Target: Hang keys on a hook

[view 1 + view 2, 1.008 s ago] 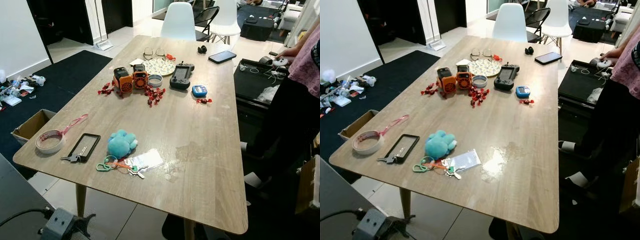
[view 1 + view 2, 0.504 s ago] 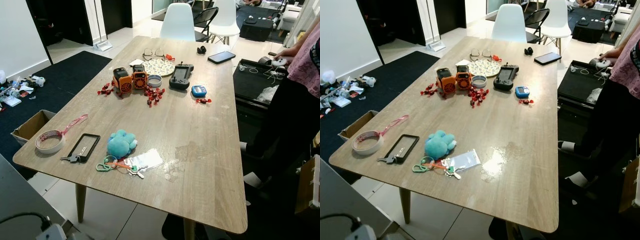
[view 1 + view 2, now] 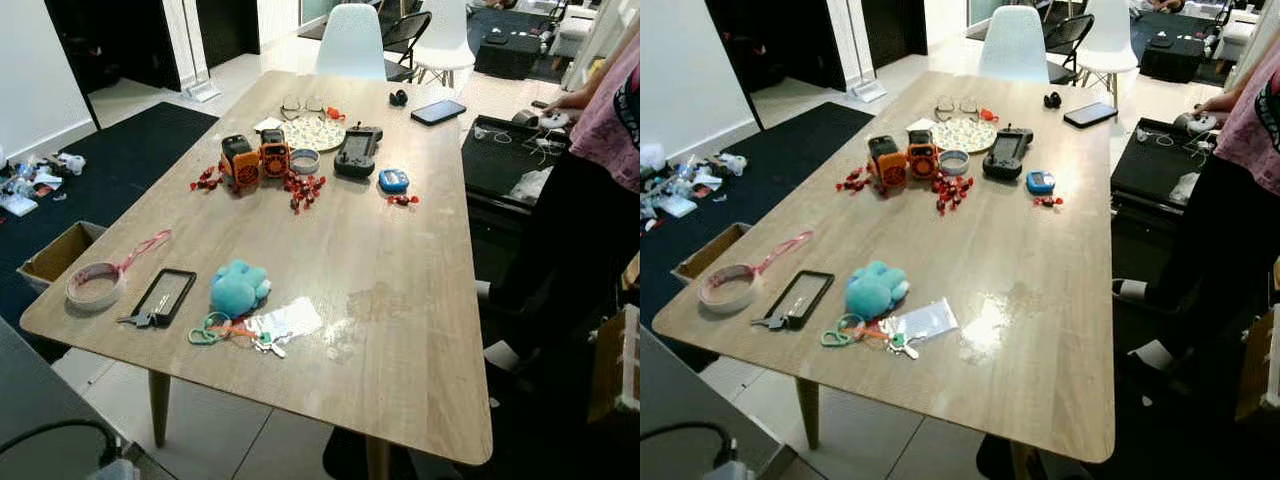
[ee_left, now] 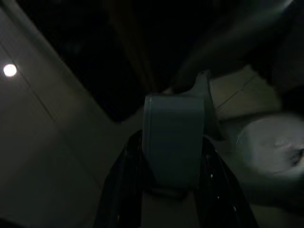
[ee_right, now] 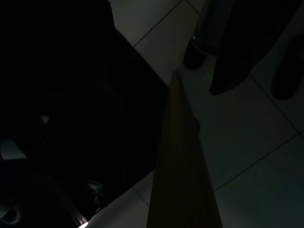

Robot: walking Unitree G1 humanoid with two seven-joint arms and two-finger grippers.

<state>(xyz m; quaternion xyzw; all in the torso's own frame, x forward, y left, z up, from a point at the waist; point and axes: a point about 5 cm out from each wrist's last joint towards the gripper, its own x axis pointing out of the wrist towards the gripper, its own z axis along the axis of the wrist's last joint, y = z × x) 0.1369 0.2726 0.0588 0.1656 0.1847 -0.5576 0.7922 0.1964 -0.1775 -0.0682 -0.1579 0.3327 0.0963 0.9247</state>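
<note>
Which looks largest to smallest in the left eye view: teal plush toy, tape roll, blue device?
1. Tape roll and teal plush toy: about alike, no ranking.
2. Blue device: smallest, though it lies farther from the camera.

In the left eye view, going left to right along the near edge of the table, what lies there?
Tape roll → black-rimmed clear phone case → green carabiner → teal plush toy → keys → clear plastic sleeve.
</note>
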